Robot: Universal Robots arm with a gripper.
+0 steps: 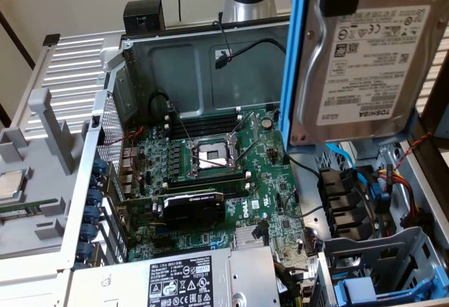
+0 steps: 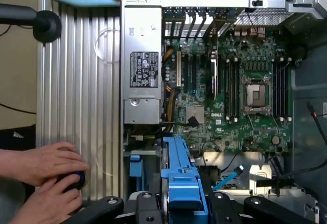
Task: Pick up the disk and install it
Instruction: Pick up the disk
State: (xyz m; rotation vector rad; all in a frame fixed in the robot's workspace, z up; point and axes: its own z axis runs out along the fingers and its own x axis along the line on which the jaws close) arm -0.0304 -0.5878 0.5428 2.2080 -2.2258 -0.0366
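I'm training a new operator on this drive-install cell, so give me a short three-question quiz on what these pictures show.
1. Where is the disk?
A) seated in a drive bay
B) held up above the open case, gripped by the hand
C) lying on the power supply
2. True or false: the processor socket on the motherboard stands uncovered, with no cooler on it.
3. Fill in: the disk's carrier rails are ____.
Key: 1 B; 2 true; 3 blue.
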